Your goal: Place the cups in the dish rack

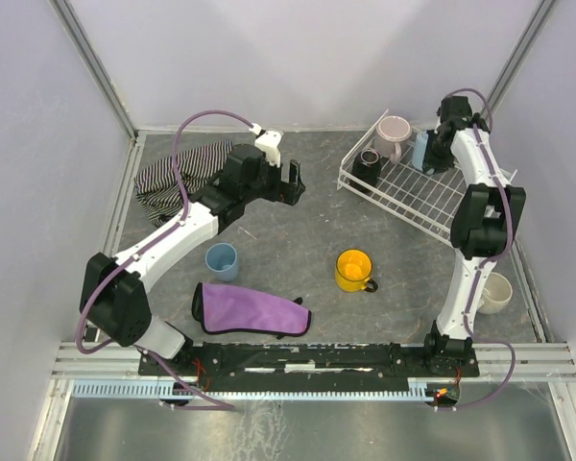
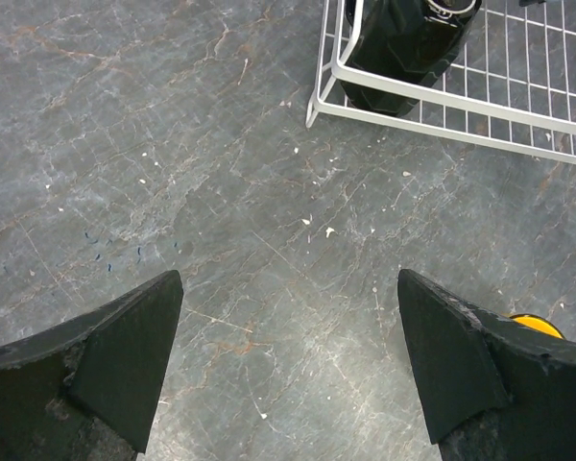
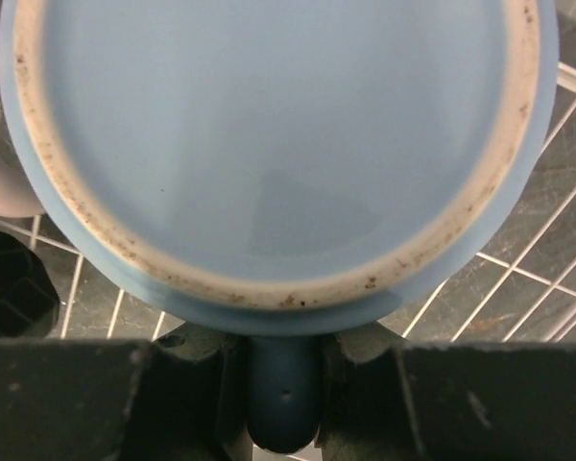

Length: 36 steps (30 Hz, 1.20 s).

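The right fingers (image 3: 173,403) were clamped on the handle of the light blue cup (image 3: 278,144), its base facing the wrist camera, over the rack (image 1: 413,197) just beside the pink cup (image 1: 395,134). The black cup (image 1: 368,165) stood in the rack too. The left fingers (image 2: 115,365) were apart above the worktop (image 2: 173,144), where the yellow cup (image 1: 353,270), dusty-blue cup (image 1: 221,259) and cream cup (image 1: 496,293) sat.

Bright, even, diffuse from overhead; only faint soft shadows, dull glare on near steel ledge (image 1: 269,427), top view sharp, light blue cup (image 3: 288,144) slightly soft at close range.
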### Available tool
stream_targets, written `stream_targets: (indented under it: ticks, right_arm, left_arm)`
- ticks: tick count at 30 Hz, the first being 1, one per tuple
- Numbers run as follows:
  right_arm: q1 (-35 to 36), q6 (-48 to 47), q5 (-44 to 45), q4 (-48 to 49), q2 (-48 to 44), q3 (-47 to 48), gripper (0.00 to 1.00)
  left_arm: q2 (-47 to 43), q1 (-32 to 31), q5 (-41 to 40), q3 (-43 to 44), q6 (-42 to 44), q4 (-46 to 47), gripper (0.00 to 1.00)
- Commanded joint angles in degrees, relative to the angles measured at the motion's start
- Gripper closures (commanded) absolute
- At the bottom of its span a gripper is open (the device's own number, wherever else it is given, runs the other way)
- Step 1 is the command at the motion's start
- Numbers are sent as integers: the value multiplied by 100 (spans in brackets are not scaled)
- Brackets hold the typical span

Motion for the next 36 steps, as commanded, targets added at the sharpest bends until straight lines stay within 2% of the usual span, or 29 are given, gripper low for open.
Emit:
stream_targets:
  ticks: [1,9,21,36]
  right_arm:
    - [22,-38,166,730,44,764,99]
    - [78,44,332,1205,356,612,99]
    - [171,171,1124,2338,264,-481,100]
    - [437,167,1107,2416,286,-784,97]
  left_arm:
    - [-28,30,-54,8,24,437,1]
    - [99,36,-26,-11,19,530,1]
    - [27,41,22,-127,86,644,1]
    - [-79,34,-6,-198,210,619,1]
